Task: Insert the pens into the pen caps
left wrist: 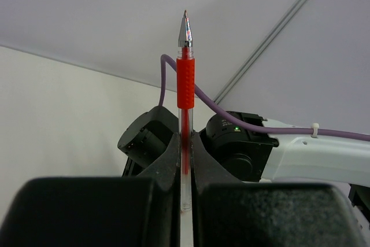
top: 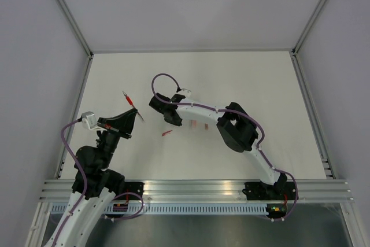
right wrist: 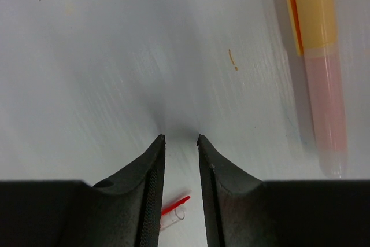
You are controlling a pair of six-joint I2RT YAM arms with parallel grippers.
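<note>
My left gripper (top: 128, 118) is shut on a red pen (top: 130, 102) and holds it off the table. In the left wrist view the gripper (left wrist: 185, 143) clamps the clear barrel, and the pen (left wrist: 185, 82) stands straight up with its red grip and metal tip above the fingers. My right gripper (top: 172, 120) points down at the table, open and empty. In its wrist view (right wrist: 180, 140) a clear pen cap with a red clip (right wrist: 175, 212) lies on the table between the fingers, untouched; it also shows in the top view (top: 166, 134).
A pen with a pinkish body and an orange cap on it (right wrist: 319, 62) lies right of the right gripper. In the top view, pinkish pieces (top: 200, 125) lie by the right arm's forearm (top: 199, 110). White walls and metal rails bound the table (top: 260, 85).
</note>
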